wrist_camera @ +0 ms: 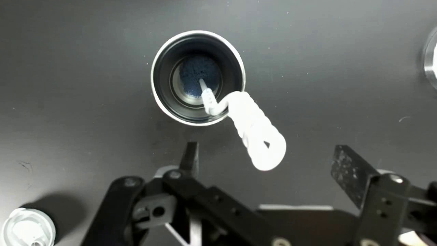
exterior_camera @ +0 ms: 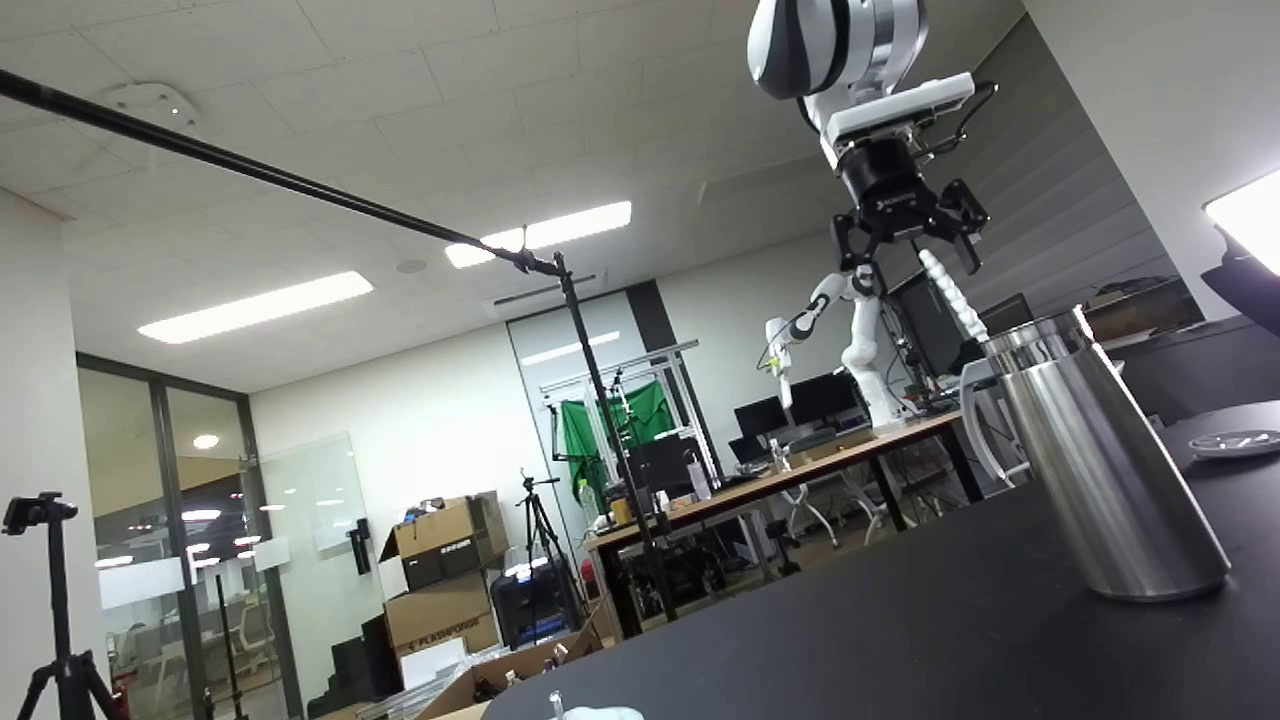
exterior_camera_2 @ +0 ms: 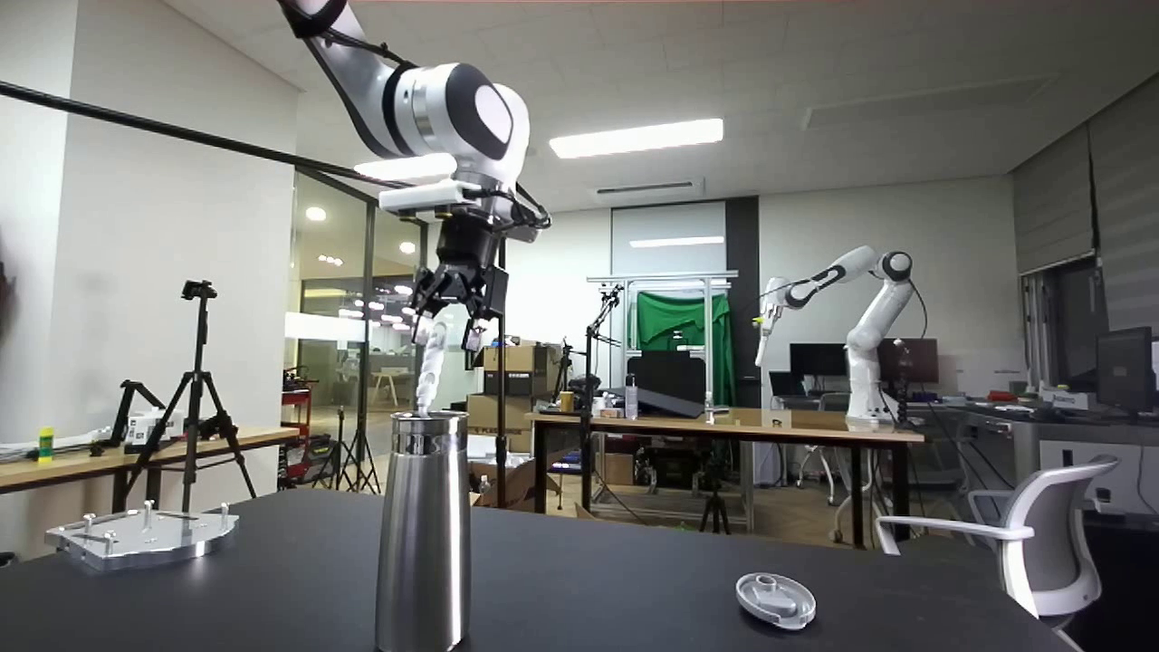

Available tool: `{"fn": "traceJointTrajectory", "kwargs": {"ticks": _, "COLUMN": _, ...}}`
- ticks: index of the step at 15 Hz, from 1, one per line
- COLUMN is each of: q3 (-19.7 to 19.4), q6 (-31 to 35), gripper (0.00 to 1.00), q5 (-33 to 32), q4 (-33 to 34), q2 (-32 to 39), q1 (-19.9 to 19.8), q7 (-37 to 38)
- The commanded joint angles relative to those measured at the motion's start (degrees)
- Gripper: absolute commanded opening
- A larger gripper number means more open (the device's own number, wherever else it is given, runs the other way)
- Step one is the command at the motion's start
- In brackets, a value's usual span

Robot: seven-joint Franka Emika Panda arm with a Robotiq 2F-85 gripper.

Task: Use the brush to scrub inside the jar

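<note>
The jar, a tall brushed-metal cylinder, stands upright and open on the black table in both exterior views [exterior_camera: 1120,470] [exterior_camera_2: 424,543]. The wrist view looks down into the jar [wrist_camera: 163,68]. The brush leans in it, its white twisted handle [exterior_camera: 952,295] [exterior_camera_2: 431,371] [wrist_camera: 256,128] sticking out over the rim. Its dark blue head [wrist_camera: 198,73] shows at the jar's bottom. My gripper [exterior_camera: 912,262] [exterior_camera_2: 448,337] is above the jar, pointing down. In the wrist view my gripper [wrist_camera: 266,147] is open, with the handle's looped end between the fingers and touching neither.
A small pale round lid [exterior_camera_2: 776,599] [wrist_camera: 29,227] [exterior_camera: 1237,442] lies on the table beside the jar. A metal plate with pegs [exterior_camera_2: 149,534] lies on the table's other side. A white chair [exterior_camera_2: 1059,534] stands by the table edge. Another robot arm [exterior_camera_2: 865,335] stands on a table behind.
</note>
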Motion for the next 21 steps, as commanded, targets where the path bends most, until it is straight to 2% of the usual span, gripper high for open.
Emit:
{"fn": "traceJointTrajectory", "kwargs": {"ticks": 1, "q3": 0.12, "q6": 2.22, "gripper": 1.00, "q5": 0.57, "q4": -2.41, "q2": -0.82, "q1": 0.67, "q7": 0.50}}
{"fn": "traceJointTrajectory", "kwargs": {"ticks": 5, "q3": -0.41, "q6": 1.00, "gripper": 1.00, "q5": -2.01, "q4": -3.54, "q2": -1.24, "q1": 1.60, "q7": 6.96}}
{"fn": "traceJointTrajectory", "kwargs": {"ticks": 10, "q3": -1.04, "q6": 3.91, "gripper": 1.00, "q5": -7.23, "q4": -5.22, "q2": -2.06, "q1": 2.45, "q7": 21.68}}
{"fn": "traceJointTrajectory", "kwargs": {"ticks": 13, "q3": -1.00, "q6": 3.30, "gripper": 1.00, "q5": -8.90, "q4": -5.35, "q2": -1.85, "q1": 2.81, "q7": 27.92}}
{"fn": "traceJointTrajectory", "kwargs": {"ticks": 21, "q3": -0.54, "q6": 1.11, "gripper": 1.00, "q5": -8.93, "q4": -5.67, "q2": -3.22, "q1": 3.43, "q7": 34.48}}
